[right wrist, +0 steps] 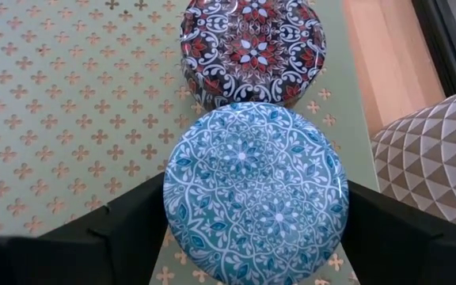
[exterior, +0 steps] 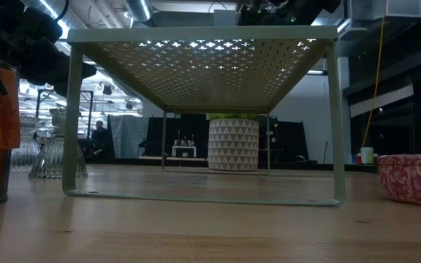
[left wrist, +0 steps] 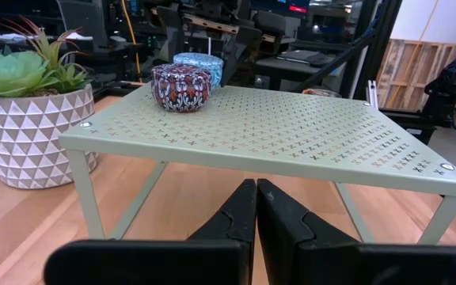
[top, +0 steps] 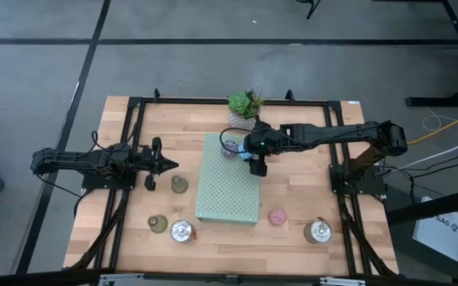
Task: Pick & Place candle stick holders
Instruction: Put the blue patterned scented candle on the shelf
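Note:
A pale green perforated shelf [top: 227, 191] stands mid-table on its legs. A purple patterned holder [right wrist: 252, 47] stands on the shelf's far part [top: 230, 148]. My right gripper [right wrist: 256, 237] is over that far part and is shut on a blue patterned holder [right wrist: 256, 190], right beside the purple one [left wrist: 180, 85]. My left gripper [left wrist: 257, 214] is shut and empty, level, left of the shelf [top: 165, 164]. Two olive holders [top: 179, 185] [top: 157, 223], two silver ones [top: 182, 231] [top: 319, 231] and a pink one [top: 277, 216] stand on the table. My right gripper pinches the blue holder's round side wall [right wrist: 169, 198] between its two fingers [right wrist: 125, 222], one on each opposite side. The fingers come from above, pointing down. The holder is upright, lid up, at the shelf top; whether its base rests on the shelf I cannot tell.
A green succulent in a white patterned pot [top: 245, 107] stands just beyond the shelf's far edge, close to my right gripper. The pink holder [exterior: 411, 175] and a silver one [exterior: 53, 157] flank the shelf [exterior: 203, 35] in the low view. A black frame [top: 133, 103] borders the table.

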`<state>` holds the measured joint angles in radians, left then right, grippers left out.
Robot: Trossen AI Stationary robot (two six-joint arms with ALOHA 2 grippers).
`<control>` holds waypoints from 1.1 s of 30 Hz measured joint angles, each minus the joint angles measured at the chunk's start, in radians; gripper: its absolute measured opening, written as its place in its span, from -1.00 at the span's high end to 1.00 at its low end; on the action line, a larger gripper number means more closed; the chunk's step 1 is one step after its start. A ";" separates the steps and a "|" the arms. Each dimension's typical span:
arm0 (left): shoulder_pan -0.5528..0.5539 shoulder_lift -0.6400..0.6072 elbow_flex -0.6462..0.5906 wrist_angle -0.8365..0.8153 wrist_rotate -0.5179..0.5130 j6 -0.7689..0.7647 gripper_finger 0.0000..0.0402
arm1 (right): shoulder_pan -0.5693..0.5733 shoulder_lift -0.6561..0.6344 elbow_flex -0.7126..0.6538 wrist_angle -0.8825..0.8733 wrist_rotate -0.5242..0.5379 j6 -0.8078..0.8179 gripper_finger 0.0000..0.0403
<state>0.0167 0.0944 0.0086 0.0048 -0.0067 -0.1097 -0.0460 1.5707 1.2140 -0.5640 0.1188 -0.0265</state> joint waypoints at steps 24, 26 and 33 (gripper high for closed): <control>0.000 0.000 0.000 0.000 0.000 0.000 0.97 | 0.015 0.000 0.000 0.007 0.050 -0.037 -0.97; 0.000 0.000 0.000 0.000 0.000 0.000 0.97 | 0.024 -0.004 0.009 -0.009 0.070 -0.037 -0.97; 0.000 0.000 0.000 0.000 0.000 0.000 0.97 | 0.043 -0.005 0.111 -0.172 0.087 -0.009 -0.97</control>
<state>0.0168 0.0944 0.0086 0.0048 -0.0067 -0.1097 -0.0032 1.5658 1.3255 -0.7360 0.2057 -0.0358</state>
